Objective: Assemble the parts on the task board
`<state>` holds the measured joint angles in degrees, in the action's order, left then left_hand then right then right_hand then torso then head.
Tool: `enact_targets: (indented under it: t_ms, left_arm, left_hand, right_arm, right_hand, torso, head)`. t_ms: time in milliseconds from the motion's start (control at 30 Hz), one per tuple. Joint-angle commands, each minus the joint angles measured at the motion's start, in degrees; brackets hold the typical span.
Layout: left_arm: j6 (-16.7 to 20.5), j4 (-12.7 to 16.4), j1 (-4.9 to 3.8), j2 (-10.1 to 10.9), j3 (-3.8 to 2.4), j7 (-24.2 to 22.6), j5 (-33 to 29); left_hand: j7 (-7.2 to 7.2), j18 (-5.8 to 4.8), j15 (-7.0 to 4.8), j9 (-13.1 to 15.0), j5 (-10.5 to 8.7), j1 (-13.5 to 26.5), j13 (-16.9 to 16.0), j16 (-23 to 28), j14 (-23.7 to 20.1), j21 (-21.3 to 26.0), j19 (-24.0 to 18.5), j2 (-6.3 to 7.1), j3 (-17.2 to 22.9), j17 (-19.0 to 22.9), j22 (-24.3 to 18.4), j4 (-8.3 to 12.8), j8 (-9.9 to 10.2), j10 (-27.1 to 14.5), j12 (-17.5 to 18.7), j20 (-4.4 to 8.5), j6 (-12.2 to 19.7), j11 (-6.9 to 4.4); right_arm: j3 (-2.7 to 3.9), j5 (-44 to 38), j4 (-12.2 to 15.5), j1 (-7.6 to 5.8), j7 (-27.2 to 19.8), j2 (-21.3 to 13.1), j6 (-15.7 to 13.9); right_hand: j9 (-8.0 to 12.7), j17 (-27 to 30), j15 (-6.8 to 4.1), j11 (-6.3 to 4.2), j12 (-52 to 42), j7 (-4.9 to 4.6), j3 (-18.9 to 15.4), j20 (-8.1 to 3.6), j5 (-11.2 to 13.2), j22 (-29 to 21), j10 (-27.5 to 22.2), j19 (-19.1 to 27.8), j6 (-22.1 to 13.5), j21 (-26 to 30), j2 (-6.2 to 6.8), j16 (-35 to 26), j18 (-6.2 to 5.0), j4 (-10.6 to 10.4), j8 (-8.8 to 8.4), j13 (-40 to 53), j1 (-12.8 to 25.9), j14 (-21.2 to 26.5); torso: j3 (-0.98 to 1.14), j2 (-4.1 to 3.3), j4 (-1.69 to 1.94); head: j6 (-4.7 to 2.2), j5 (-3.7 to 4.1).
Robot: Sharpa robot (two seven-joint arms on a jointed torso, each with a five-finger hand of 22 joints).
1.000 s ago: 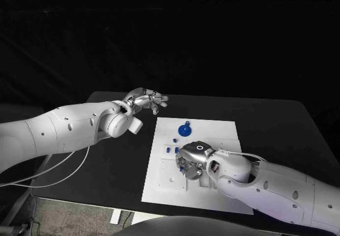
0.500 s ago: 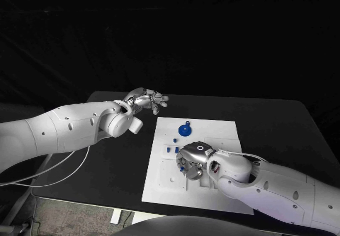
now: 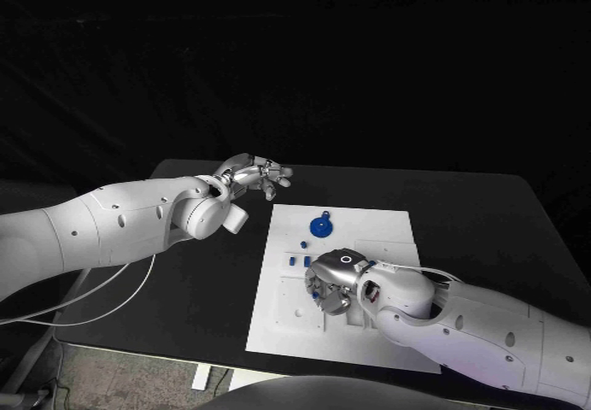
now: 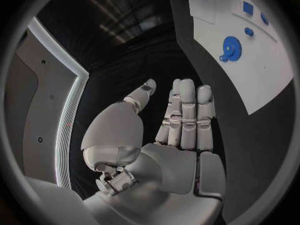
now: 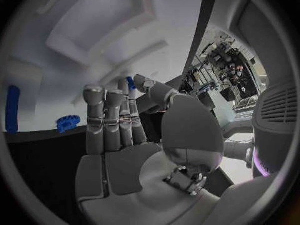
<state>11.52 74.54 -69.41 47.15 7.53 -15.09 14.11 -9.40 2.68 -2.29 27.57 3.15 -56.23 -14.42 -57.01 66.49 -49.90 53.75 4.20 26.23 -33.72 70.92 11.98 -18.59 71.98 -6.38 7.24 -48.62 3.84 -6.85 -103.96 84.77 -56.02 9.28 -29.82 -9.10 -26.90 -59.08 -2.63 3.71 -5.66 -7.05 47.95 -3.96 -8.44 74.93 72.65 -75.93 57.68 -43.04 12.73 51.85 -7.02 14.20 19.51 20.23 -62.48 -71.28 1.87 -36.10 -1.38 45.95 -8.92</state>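
The white task board [image 3: 370, 224] lies mid-table. A round blue gear [image 3: 320, 226] [image 4: 230, 48] sits near its far edge, with small blue parts [image 3: 303, 245] [image 4: 248, 7] just nearer to me. My right hand [image 3: 332, 275] [image 5: 119, 135] is low over the board's middle, fingers pointing down at it. Its thumb and a fingertip are apart near a small blue part [image 5: 130, 82]. Beside that hand lie a toothed blue part [image 5: 69, 122] and a long blue peg [image 5: 12, 110]. My left hand [image 3: 253, 175] [image 4: 178, 135] hovers off the board's far left corner, fingers straight, apart and holding nothing.
The black table [image 3: 480, 213] has bare room to the right of the board and in front of the left arm. White cables [image 3: 111, 299] hang off the table's left edge.
The right hand has crept slightly left over the board. The left arm and the loose parts have stayed put.
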Motion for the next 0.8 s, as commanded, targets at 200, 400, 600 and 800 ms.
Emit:
enact_targets:
  t_ms: [200,400,600,800]
  left_arm:
    - [-0.95,0.12,-0.04,0.02,-0.03,-0.08,-0.26]
    - [-0.95,0.11,-0.04,0.08,-0.03,0.00,-0.26]
    - [-1.03,0.07,-0.04,0.11,-0.03,0.02,-0.26]
    - [-1.02,-0.09,-0.04,0.16,-0.03,0.00,-0.26]
  left_hand:
    - [0.06,2.97,-0.23,-0.09,0.03,0.19,-0.09,0.40,0.08,0.41,0.12,-0.05,-0.06,-0.05,0.08,0.31,-0.31,-0.26,-0.37,0.82,0.36,0.00]
    - [0.05,2.96,-0.23,-0.10,0.02,0.20,-0.09,0.41,0.06,0.43,0.11,-0.03,-0.06,-0.06,0.08,0.32,-0.31,-0.30,-0.37,0.82,0.38,0.00]
    - [0.04,2.96,-0.22,-0.12,0.02,0.21,-0.09,0.43,0.05,0.45,0.09,0.00,-0.07,-0.06,0.09,0.32,-0.31,-0.35,-0.37,0.82,0.41,0.02]
    - [0.03,2.96,-0.21,-0.12,0.02,0.20,-0.10,0.44,0.04,0.46,0.09,0.01,-0.06,-0.07,0.09,0.33,-0.31,-0.37,-0.37,0.82,0.43,0.02]
  right_arm:
    - [-0.21,1.91,-0.20,0.20,-0.38,-0.18,-0.29]
    - [-0.21,2.70,0.10,0.20,-0.25,-0.77,-2.72]
    - [-0.20,3.49,1.65,0.16,-0.43,-2.37,-5.90]
    - [-0.01,7.19,3.61,-0.84,-2.20,-4.99,-10.15]
  right_hand:
    - [0.51,0.46,0.93,0.97,1.76,-1.18,-2.63,0.61,0.74,0.28,-2.75,1.07,-2.66,1.02,1.46,-0.58,-7.98,-0.34,-1.34,-0.89,0.75,1.15]
    - [0.77,0.63,1.53,1.60,1.92,-1.91,-5.07,0.99,-0.03,0.29,-4.59,1.63,-4.28,1.48,2.42,-0.52,-7.98,-0.52,-2.06,-1.34,1.15,1.85]
    - [1.04,0.81,1.99,2.08,1.96,-2.49,-5.90,1.19,-0.09,0.26,-6.16,1.92,-5.66,1.81,3.50,-0.46,-7.98,-0.83,-2.69,-1.74,1.04,2.23]
    - [1.09,0.82,1.91,1.99,1.34,-2.77,-7.89,0.98,-1.68,0.53,-6.18,1.22,-6.34,1.47,4.02,0.30,-7.98,-1.27,-2.81,-1.70,1.65,1.73]
  torso:
    - [-0.01,0.00,0.00]
    - [0.00,-0.02,0.01]
    - [0.00,0.02,-0.01]
    - [-0.01,0.00,-0.06]
  head:
    - [-0.01,0.02]
    - [-0.08,0.05]
    - [-0.27,0.19]
    - [-0.52,0.47]
